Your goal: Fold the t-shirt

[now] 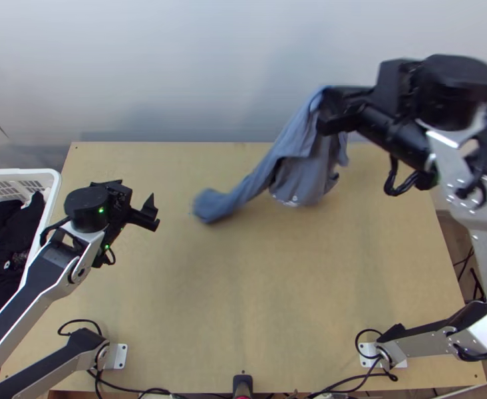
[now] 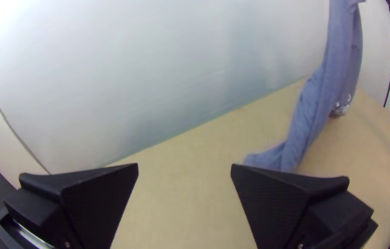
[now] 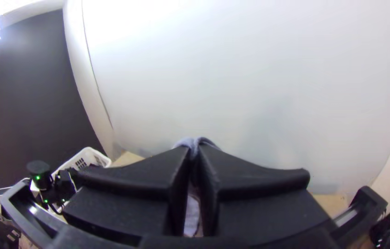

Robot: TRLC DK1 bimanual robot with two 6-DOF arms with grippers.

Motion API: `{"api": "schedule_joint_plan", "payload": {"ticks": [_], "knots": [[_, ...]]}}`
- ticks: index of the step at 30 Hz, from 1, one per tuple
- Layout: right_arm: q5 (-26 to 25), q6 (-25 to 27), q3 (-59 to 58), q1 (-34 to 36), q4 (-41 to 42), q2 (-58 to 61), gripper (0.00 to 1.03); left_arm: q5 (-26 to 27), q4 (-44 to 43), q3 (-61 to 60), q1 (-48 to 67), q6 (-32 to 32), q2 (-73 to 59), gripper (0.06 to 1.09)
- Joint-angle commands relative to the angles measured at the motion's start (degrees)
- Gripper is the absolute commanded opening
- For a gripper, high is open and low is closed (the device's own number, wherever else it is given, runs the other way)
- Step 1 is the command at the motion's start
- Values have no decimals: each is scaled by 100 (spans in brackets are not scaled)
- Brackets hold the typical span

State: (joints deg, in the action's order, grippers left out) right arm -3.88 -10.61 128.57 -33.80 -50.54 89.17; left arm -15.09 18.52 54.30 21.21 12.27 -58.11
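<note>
Likely step in hand: lifting and opening out the blue-grey t-shirt (image 1: 255, 181), ahead of any fold. Pinch firmly with the right claw (image 3: 195, 157), closed on a gathered bit of cloth above the far edge of the desk (image 1: 277, 299), right of its middle. Bring across the left claw (image 2: 185, 166), wide apart and without cloth, from near the left edge. Aim for the trailing end (image 1: 211, 206), best at a hem or sleeve tip (hard to tell which, so rumpled), and take a single layer, not a wad. Then draw gently apart, enough to undo the twist without stripping cloth from the right grip. Lower well in from the far edge, to avoid draping over it, and smooth flat.

As for looks: soft, thin-seeming, neither spread nor folded. Hung from the right claw in two falls: one long and rope-like, slanting toward the left edge and ending in a small bunch, seemingly on the desk; the other broader, wrinkled, close to the far edge, with a little white print (image 1: 293, 199) low down.
</note>
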Motion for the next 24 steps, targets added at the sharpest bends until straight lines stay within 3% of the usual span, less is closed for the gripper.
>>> {"api": "schedule_joint_plan", "payload": {"ticks": [1,8,11,13,18,24], "knots": [[-385,191,599,-382,431,66,8,121,-376,107,190,-331,-34,103],[-482,235,520,-487,423,48,8,121,-1325,98,955,-1289,-34,104],[-482,235,449,-487,379,40,8,121,-1668,-139,1649,-1315,36,104],[-482,226,441,-478,379,40,8,121,-2011,-473,2159,-1183,80,104],[-482,191,414,-487,273,13,8,121,-3461,-1519,3214,-129,-201,103],[-482,182,397,-487,124,-22,8,121,-4718,-1299,3328,197,-1739,103]]}}
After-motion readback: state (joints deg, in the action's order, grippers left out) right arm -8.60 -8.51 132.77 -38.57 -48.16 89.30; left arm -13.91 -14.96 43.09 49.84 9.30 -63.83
